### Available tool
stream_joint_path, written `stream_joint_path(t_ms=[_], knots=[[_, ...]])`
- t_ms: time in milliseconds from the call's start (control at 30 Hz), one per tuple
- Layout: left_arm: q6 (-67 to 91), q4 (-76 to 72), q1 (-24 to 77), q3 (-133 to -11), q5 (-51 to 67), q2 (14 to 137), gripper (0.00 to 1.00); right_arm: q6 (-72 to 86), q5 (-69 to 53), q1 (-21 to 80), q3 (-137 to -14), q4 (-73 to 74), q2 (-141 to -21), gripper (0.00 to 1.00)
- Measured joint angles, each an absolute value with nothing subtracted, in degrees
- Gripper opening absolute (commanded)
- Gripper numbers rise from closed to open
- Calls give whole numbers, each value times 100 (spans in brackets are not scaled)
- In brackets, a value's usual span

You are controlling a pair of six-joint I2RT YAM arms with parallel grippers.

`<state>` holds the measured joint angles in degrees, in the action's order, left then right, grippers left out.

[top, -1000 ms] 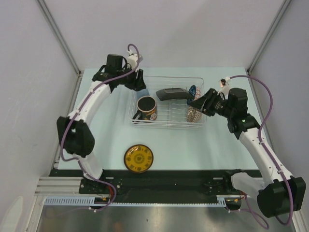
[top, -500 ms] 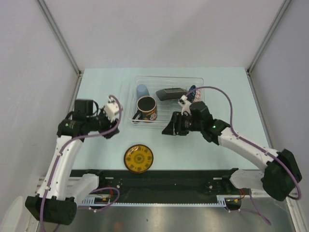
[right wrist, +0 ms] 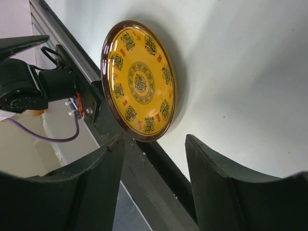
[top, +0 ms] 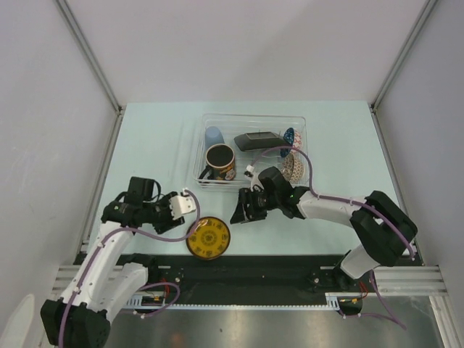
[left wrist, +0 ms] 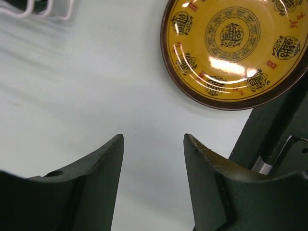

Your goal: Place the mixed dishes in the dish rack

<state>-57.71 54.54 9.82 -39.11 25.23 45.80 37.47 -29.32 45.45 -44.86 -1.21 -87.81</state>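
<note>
The yellow-and-dark saucer (top: 208, 238) lies flat on the table near the front edge; it also shows in the left wrist view (left wrist: 236, 48) and the right wrist view (right wrist: 138, 79). My left gripper (top: 190, 205) is open and empty just left of it. My right gripper (top: 239, 212) is open and empty just right of it. The see-through dish rack (top: 301, 127) holds the black flowered mug (top: 220, 162), the light-blue cup (top: 213, 136), the square black plate (top: 259, 141) and the blue-patterned bowl (top: 292, 163).
The black front rail (top: 239, 264) runs along the table's near edge right in front of the saucer. Grey walls close in both sides. A rack corner (left wrist: 43, 9) shows at the top left of the left wrist view.
Both arms have swung away from the rack toward the front. The left gripper came down beside the saucer's left side, the right gripper moved to its right side. The light-blue cup now stands uncovered in the rack.
</note>
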Motion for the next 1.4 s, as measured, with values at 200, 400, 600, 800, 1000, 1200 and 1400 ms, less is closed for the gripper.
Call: stream_joint_path(t_ms=[200, 400, 600, 800, 1000, 1200, 1400], knots=[[-5933, 4971, 1649, -3610, 2305, 5083, 60, 3782, -2985, 4617, -4486, -344, -9096, 58], [-6075, 4683, 2104, -3437, 2097, 5502, 60, 3841, -2932, 4672, -4486, -558, -9277, 57], [-6462, 4578, 2294, -3291, 1859, 5721, 60, 3944, -2563, 4821, -4486, -578, -9282, 57], [-6871, 4569, 2661, -3030, 1662, 5778, 61, 4045, -1962, 5057, -4486, -541, -9271, 57], [-6925, 4431, 3015, -2919, 1612, 5927, 61, 4049, -1496, 5638, -4486, -191, -9045, 57], [-6895, 4244, 3168, -2882, 1601, 6049, 61, 4058, -1284, 5841, -4486, -38, -9030, 58], [-6751, 4045, 3365, -2882, 1621, 6075, 61, 4130, -1131, 5907, -4491, -27, -9111, 57]])
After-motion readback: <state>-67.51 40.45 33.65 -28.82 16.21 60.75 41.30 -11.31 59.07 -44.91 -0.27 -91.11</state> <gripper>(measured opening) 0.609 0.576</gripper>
